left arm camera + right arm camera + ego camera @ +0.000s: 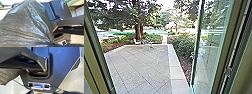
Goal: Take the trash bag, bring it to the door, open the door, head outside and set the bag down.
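Paved yard [141, 65]: ahead of me, running out to a planted bed with trees at the far side.
Glass door [209, 52]: standing open, on the right.
Step in hand: I judge it to be the carry outside, with the robot at the doorway. Next move calls for a straight, slow passage between door frame [91, 45] and glass, the bag kept off both, and only then a lowering.
Trash bag [23, 26]: indoors or at the threshold, beside the robot's base [62, 65], drawn into folds; as best I can judge, it hangs from the left arm.
Arms: both wrists close in by the base, their cameras facing it.
Jaws: left, cannot tell; right, cannot tell.
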